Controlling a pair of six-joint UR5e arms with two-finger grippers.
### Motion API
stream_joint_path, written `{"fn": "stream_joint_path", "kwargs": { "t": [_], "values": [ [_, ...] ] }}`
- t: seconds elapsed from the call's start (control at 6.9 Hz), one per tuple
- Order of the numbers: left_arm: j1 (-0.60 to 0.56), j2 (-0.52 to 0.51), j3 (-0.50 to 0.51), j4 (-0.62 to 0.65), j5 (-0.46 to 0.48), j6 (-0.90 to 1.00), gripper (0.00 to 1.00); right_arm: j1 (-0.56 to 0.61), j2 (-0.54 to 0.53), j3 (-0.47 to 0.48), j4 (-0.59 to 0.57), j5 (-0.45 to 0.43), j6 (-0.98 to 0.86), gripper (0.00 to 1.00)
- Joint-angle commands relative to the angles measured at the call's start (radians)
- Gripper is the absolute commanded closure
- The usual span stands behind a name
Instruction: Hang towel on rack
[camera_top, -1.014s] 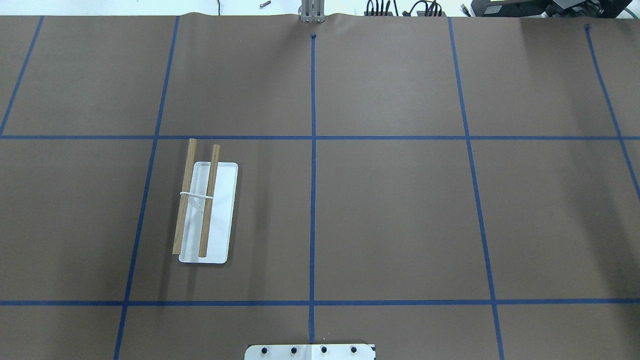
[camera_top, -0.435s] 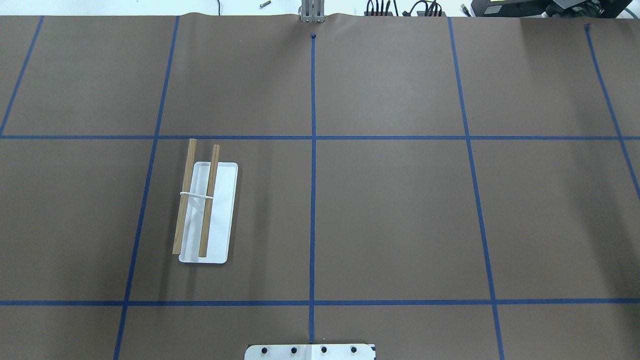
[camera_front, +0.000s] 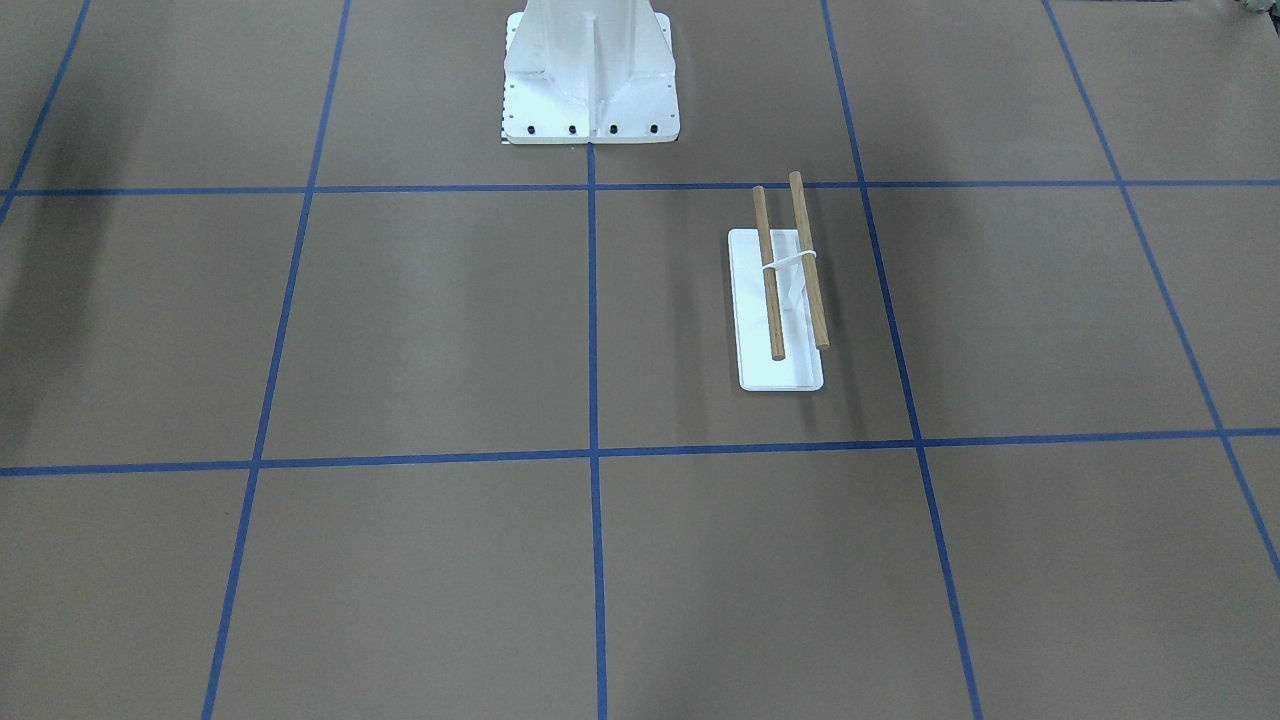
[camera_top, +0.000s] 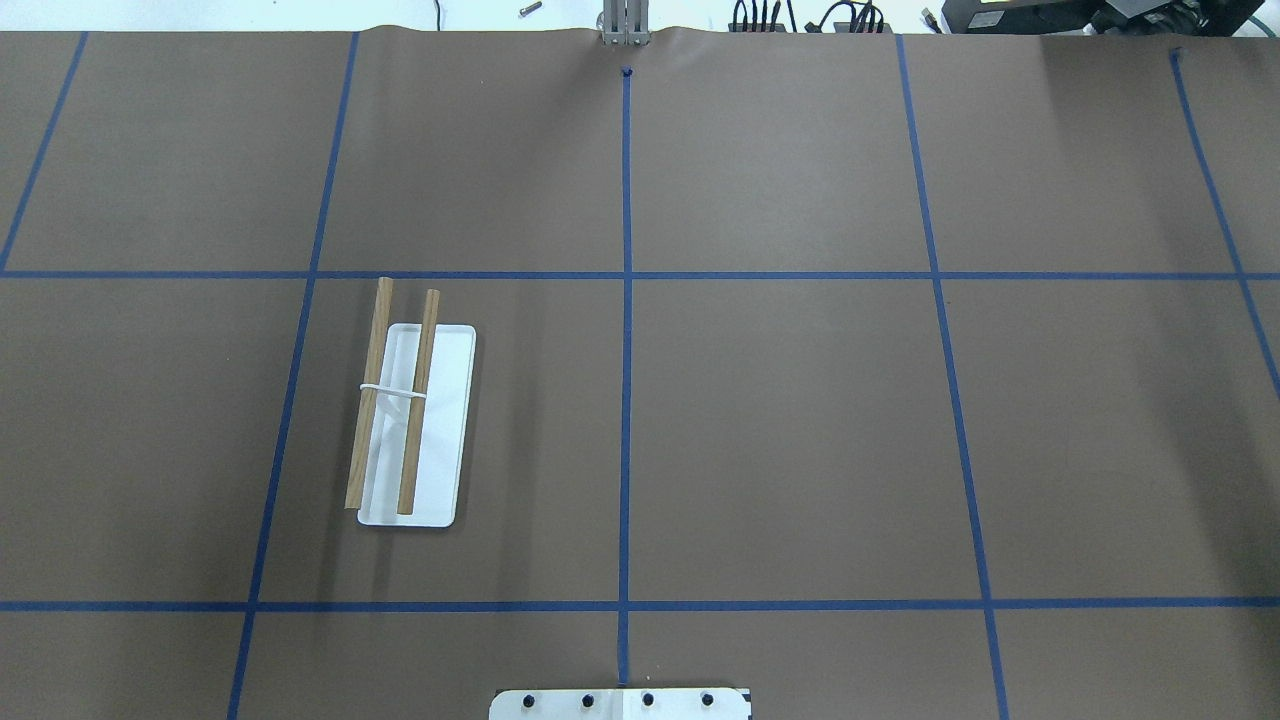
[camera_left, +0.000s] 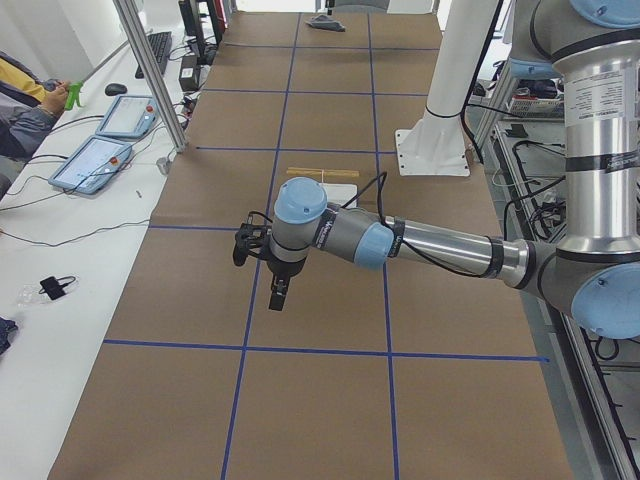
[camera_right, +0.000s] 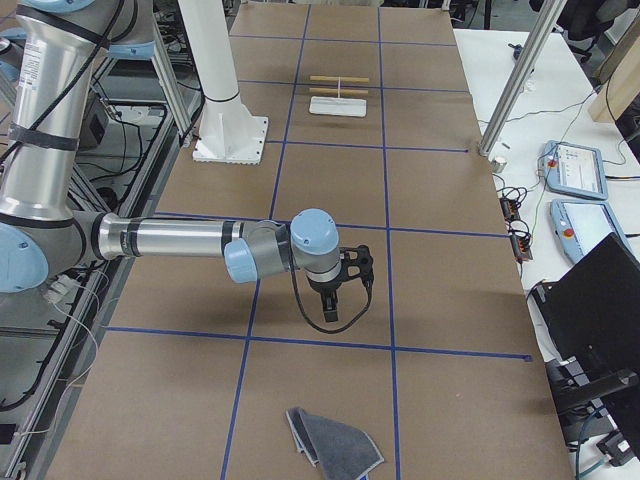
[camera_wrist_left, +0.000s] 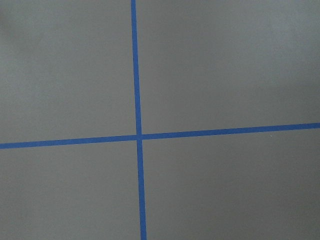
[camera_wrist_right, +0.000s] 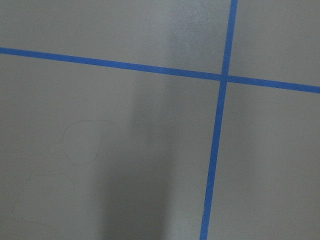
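The rack (camera_top: 412, 410), two wooden dowels on a white upright and base plate, stands bare left of centre; it also shows in the front view (camera_front: 785, 290) and both side views (camera_left: 322, 180) (camera_right: 339, 92). The towel (camera_right: 335, 446), dark grey with a blue edge showing, lies crumpled on the table at its right end, outside the overhead view. My left gripper (camera_left: 278, 295) hovers over the table's left end, pointing down. My right gripper (camera_right: 333, 315) hovers between the towel and the centre. Neither holds anything that I can see; I cannot tell whether either is open or shut.
The large white bolted pedestal (camera_front: 590, 80) stands at the robot's edge, mid-table. Brown paper with a blue tape grid (camera_top: 626, 400) covers the table. Tablets and cables (camera_left: 105, 150) lie on the white bench beyond the far edge, where a person sits.
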Motion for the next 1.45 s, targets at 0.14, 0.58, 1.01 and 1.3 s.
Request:
{"fn": "stream_joint_path", "kwargs": {
  "t": [0.14, 0.58, 1.01, 1.3],
  "values": [
    [-0.001, 0.012, -0.011, -0.006, 0.001, 0.0, 0.02, 0.001, -0.019, -0.013, 0.01, 0.017, 0.016, 0.0],
    [0.0, 0.012, 0.0, -0.006, 0.001, 0.0, 0.02, 0.015, -0.076, -0.053, 0.012, -0.029, -0.079, 0.0],
    [0.0, 0.012, 0.006, -0.006, 0.001, -0.002, 0.02, 0.111, -0.024, -0.317, 0.01, -0.046, -0.501, 0.0],
    [0.0, 0.012, -0.002, -0.006, 0.001, -0.002, 0.02, 0.136, 0.016, -0.429, 0.012, -0.085, -0.584, 0.0]
  ]
}}
